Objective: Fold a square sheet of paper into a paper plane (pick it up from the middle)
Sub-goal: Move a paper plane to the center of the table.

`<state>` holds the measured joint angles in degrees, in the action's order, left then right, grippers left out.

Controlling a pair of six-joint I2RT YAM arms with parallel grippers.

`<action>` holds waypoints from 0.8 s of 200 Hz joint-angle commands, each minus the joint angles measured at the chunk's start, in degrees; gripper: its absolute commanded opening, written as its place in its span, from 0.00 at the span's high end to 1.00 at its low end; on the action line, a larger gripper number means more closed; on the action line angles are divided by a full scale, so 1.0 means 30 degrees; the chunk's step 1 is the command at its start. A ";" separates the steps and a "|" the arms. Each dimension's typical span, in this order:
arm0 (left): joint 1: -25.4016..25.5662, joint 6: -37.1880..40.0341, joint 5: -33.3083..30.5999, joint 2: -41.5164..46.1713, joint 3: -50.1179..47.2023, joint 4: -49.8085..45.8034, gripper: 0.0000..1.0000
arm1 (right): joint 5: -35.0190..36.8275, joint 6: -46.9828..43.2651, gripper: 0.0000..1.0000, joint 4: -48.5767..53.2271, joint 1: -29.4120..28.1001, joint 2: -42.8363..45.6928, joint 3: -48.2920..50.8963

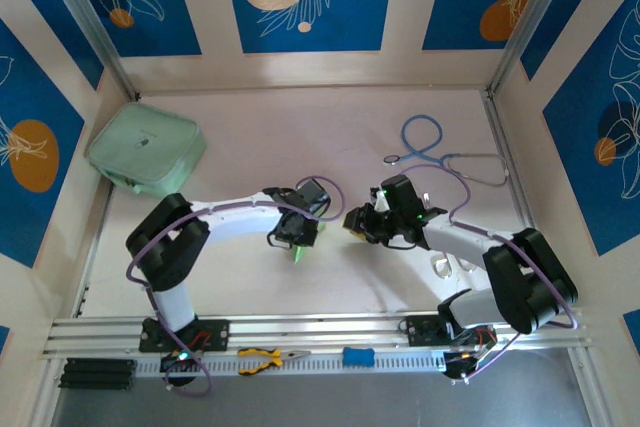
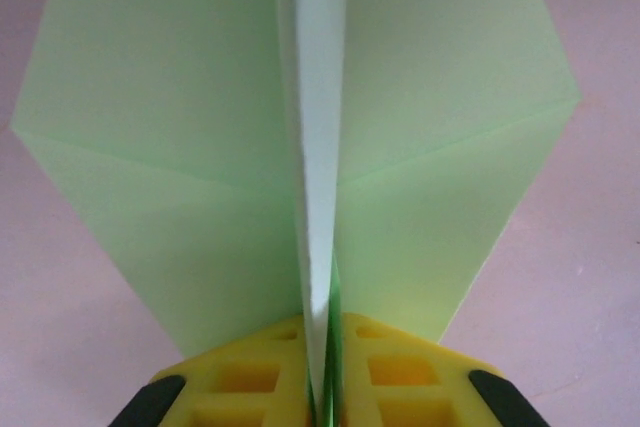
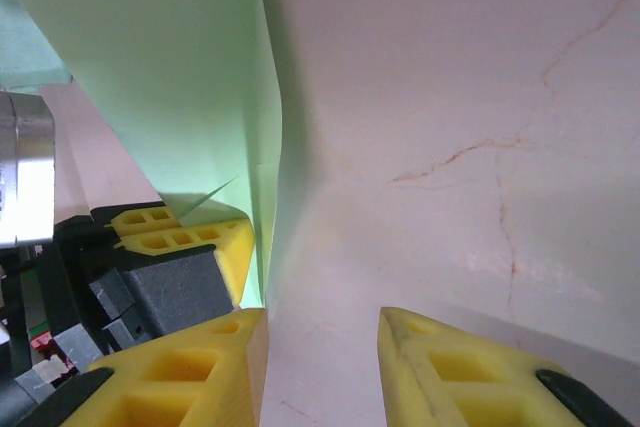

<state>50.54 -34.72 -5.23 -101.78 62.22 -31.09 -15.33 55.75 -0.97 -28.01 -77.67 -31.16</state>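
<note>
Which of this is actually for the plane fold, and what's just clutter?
Job: green paper, clamped in the left gripper; right gripper, open beside it.
Clutter: mint pouch, stethoscope, yellow-handled pliers, small blue item on the rail.

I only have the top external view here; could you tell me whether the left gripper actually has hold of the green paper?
Observer: Yes, the left gripper is shut on the green paper along its centre crease, with a flap spread to each side.
Operator: Thank you. Is the right gripper gripping it too?
Observer: No, the right gripper is open; the paper's edge stands beside one of its fingers, not clamped between them.
</note>
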 commanded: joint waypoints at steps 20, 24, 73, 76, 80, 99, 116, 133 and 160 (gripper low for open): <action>0.0111 -0.0551 -0.0273 -0.0496 0.0472 -0.0721 0.82 | 0.0070 -0.0070 0.64 0.0559 -0.0075 0.0446 0.0283; 0.0109 -0.0561 -0.0276 -0.0531 0.0474 -0.0711 0.82 | 0.0072 -0.0067 0.64 0.0559 -0.0083 0.0444 0.0290; 0.0091 -0.0847 -0.0131 -0.0860 0.0448 -0.0459 0.81 | 0.0024 -0.0059 0.64 0.0470 -0.0205 0.0299 0.0276; 0.0104 -0.0892 -0.0126 -0.0899 0.0444 -0.0474 0.80 | 0.0036 -0.0040 0.64 0.0471 -0.0209 0.0308 0.0278; 0.0094 -0.0945 -0.0119 -0.0950 0.0454 -0.0432 0.80 | 0.0038 -0.0010 0.64 0.0460 -0.0214 0.0306 0.0282; 0.0082 -0.1185 -0.0157 -0.1213 0.0531 -0.0505 0.80 | 0.0011 -0.0035 0.64 0.0483 -0.0245 0.0336 0.0273; 0.0069 -0.1509 -0.0287 -0.1318 0.0593 -0.0630 0.79 | -0.0016 -0.0044 0.64 0.0538 -0.0272 0.0422 0.0277; 0.0106 -0.1948 -0.0421 -0.1309 0.0591 -0.0717 0.77 | -0.0073 -0.0108 0.64 0.0568 -0.0273 0.0516 0.0307; 0.0127 -0.2861 -0.0538 -0.1347 0.0591 -0.0742 0.71 | -0.0248 -0.0206 0.64 0.0531 -0.0302 0.0579 0.0380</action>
<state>50.54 -40.03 -5.26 -103.83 63.55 -31.29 -15.20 55.75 -0.54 -28.49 -77.65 -31.05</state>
